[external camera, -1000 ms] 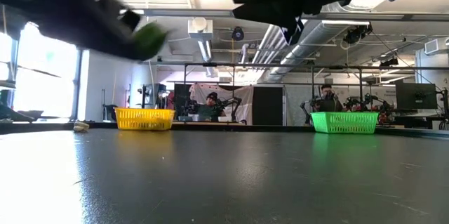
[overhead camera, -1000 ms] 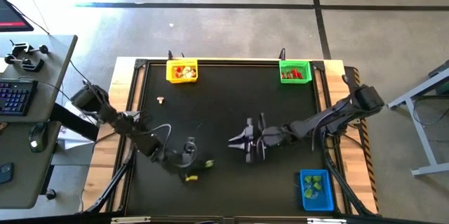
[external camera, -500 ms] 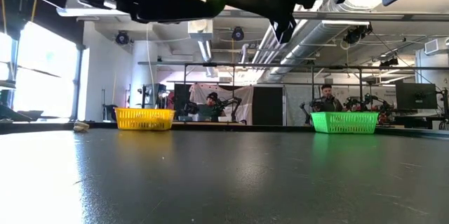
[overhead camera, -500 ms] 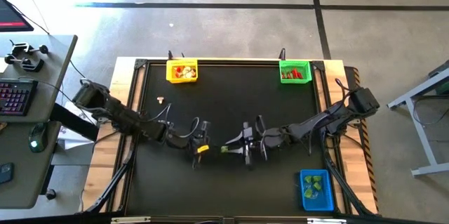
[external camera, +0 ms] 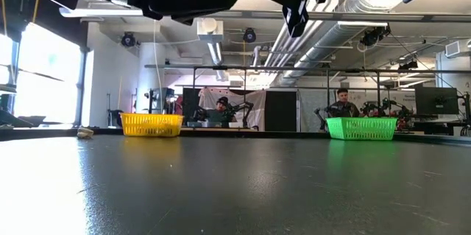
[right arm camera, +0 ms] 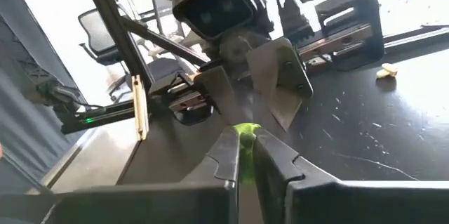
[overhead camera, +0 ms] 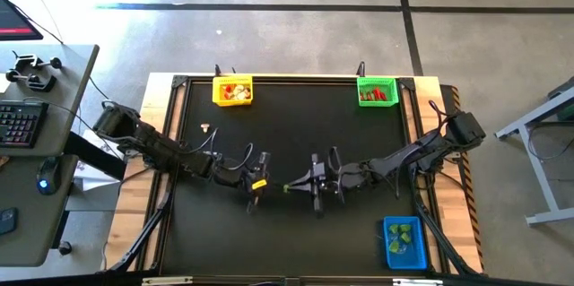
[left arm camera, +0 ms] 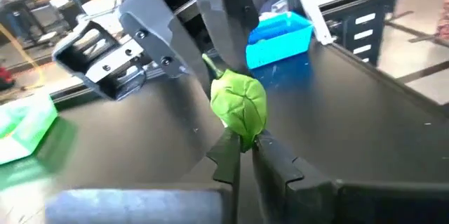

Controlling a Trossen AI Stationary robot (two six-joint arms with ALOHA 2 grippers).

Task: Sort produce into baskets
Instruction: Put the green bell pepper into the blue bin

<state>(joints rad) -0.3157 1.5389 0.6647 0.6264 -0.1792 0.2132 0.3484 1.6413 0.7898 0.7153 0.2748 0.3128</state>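
A small green leafy produce piece (left arm camera: 239, 104) hangs over the middle of the table between both grippers, also seen in the high view (overhead camera: 289, 187). My left gripper (left arm camera: 245, 151) comes from the table's left and is shut on its near end. My right gripper (right arm camera: 245, 152) comes from the right and is shut on its other end. The yellow basket (overhead camera: 232, 91) and the green basket (overhead camera: 377, 91) stand at the far edge. The blue basket (overhead camera: 404, 241) stands at the near right; all hold produce. My left gripper pinches the green piece's lower end (left arm camera: 244, 137) between its two fingertips, roughly level, coming from the table's left. The piece stands out beyond the tips, clear of the table. My right gripper pinches the piece's other end (right arm camera: 245, 133) between its two fingertips, roughly level, from the table's right. In the left wrist view its fingers (left arm camera: 226, 20) close on the thin stalk end (left arm camera: 209, 61). The piece is lifted clear.
A single cream piece (overhead camera: 205, 128) lies on the black tabletop at the far left, shown in the low view (external camera: 85, 132) beside the yellow basket (external camera: 151, 124). The green basket (external camera: 360, 128) shows at the far right. People sit in the room beyond the table.
My left gripper has carried the green piece from the near left up and toward the table's middle, turning to face my right gripper. My right gripper stayed in place, stood open, and has shut on the piece's free end.
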